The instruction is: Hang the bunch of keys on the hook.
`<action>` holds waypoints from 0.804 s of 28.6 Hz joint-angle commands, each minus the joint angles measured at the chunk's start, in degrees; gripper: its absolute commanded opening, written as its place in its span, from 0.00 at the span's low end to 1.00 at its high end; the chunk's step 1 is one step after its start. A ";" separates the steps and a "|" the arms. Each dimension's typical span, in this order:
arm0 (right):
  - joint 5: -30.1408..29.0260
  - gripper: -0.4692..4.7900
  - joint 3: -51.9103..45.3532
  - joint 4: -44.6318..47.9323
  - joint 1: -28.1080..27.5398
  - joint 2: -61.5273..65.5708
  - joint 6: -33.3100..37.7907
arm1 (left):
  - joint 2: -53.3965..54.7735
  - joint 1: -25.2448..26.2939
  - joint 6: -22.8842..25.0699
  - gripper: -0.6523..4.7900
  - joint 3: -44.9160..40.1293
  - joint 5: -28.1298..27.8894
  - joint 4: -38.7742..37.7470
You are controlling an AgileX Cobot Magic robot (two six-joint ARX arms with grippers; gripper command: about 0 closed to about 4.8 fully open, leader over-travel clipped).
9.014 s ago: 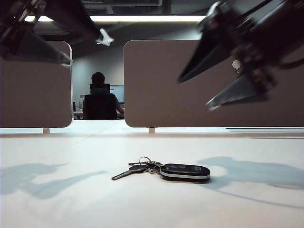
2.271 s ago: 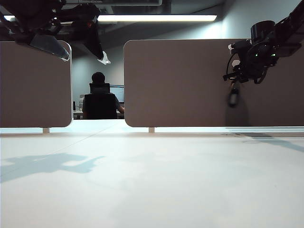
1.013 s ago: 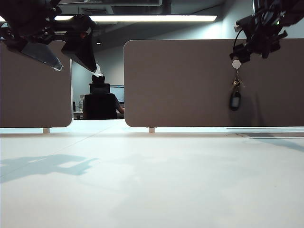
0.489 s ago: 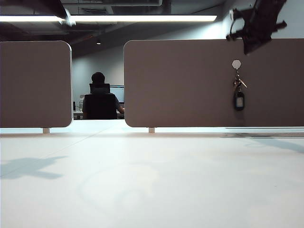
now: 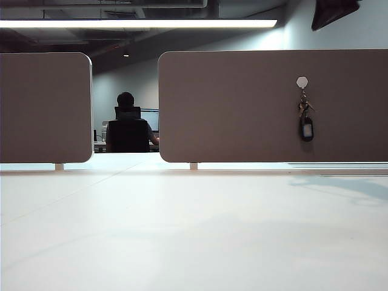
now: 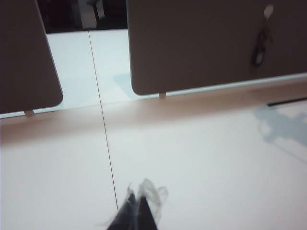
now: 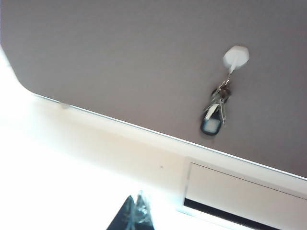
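Observation:
The bunch of keys [image 5: 305,123] with its black fob hangs from the pale hexagonal hook [image 5: 301,81] on the right partition, free of both grippers. The left wrist view shows the hook [image 6: 268,9] and the keys [image 6: 259,50] far off. My left gripper [image 6: 138,200] is shut and empty above the white table, and it is out of the exterior view. My right gripper [image 7: 135,200] is shut and empty too, drawn back from the keys [image 7: 214,114] and the hook [image 7: 235,56]. Only a dark piece of the right arm [image 5: 332,11] shows at the top of the exterior view.
Two brown partitions [image 5: 45,109] [image 5: 230,109] stand along the back of the white table [image 5: 182,230], with a gap between them. A seated person [image 5: 126,127] shows through that gap. A thin seam [image 6: 104,134] runs across the tabletop.
Both arms have lifted up and away; the left has left the exterior view, and only a tip of the right remains. Both grippers have shut. The keys stay hanging on the hook.

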 commanded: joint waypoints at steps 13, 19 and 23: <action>-3.63 0.07 -39.76 10.88 0.11 -36.35 5.60 | -8.13 -0.02 -5.88 0.11 -2.10 0.87 -6.43; -3.67 0.07 -53.90 12.87 0.11 -49.79 8.37 | -8.41 -0.04 -5.90 0.11 -5.35 1.05 -6.34; -4.15 0.07 -60.76 12.83 0.13 -57.70 9.94 | -8.90 -0.07 -5.95 0.11 -8.85 1.07 -4.70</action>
